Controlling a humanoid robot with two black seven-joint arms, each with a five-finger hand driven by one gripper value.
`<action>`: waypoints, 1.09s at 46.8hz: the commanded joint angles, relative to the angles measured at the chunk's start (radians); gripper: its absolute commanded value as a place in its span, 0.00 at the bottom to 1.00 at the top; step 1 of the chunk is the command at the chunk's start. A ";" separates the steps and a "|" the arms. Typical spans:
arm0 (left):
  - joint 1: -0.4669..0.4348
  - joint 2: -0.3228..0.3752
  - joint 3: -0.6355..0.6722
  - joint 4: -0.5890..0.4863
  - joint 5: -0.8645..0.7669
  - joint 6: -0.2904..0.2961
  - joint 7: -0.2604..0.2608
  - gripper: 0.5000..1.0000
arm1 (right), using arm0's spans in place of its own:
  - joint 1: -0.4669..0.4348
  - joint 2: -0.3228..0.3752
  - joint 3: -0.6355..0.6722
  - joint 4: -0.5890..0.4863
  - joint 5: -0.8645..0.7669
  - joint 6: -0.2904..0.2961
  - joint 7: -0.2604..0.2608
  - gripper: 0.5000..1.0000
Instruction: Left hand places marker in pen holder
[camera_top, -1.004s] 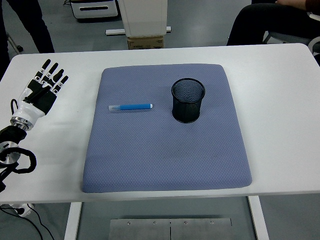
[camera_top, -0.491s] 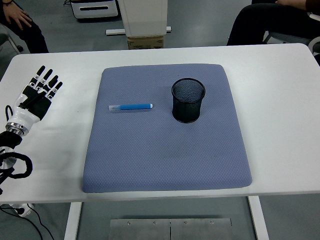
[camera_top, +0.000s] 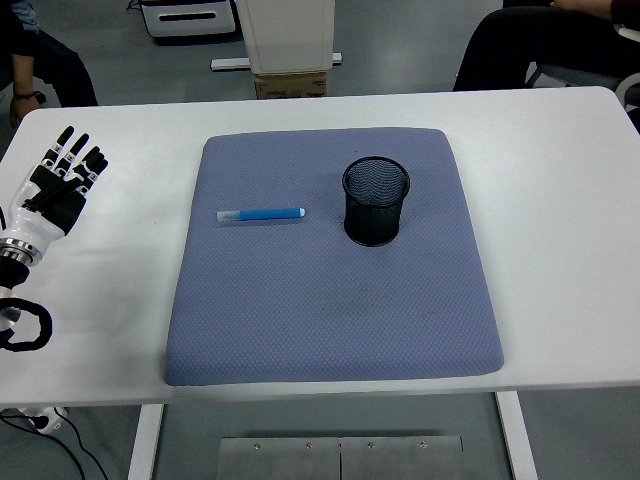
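A blue marker (camera_top: 261, 214) with a clear cap end lies flat on the blue-grey mat (camera_top: 330, 300), pointing left-right, left of centre. A black mesh pen holder (camera_top: 376, 201) stands upright on the mat to the marker's right, a short gap away, with nothing showing inside it. My left hand (camera_top: 60, 178) hovers over the bare white table at the far left edge, fingers spread and holding nothing, well left of the marker. The right arm is out of view.
The white table (camera_top: 560, 200) extends to the right of the mat. A seated person's legs (camera_top: 540, 45) show at the top right, and another person's arm (camera_top: 25, 60) at the top left. A white cabinet (camera_top: 285, 35) stands beyond the table's far edge.
My left hand has drawn back to the left and slightly up the picture, away from the mat. The marker and pen holder have not moved.
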 joint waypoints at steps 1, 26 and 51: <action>-0.013 0.020 0.004 -0.005 0.065 0.002 0.001 1.00 | 0.000 0.000 0.000 0.000 0.002 0.001 0.000 1.00; -0.402 0.078 0.575 -0.056 0.271 0.002 0.020 1.00 | 0.000 0.000 0.000 0.000 0.000 0.000 0.000 1.00; -0.537 0.075 0.708 -0.056 0.358 -0.010 0.005 1.00 | 0.000 0.000 0.000 0.000 0.000 0.000 0.000 1.00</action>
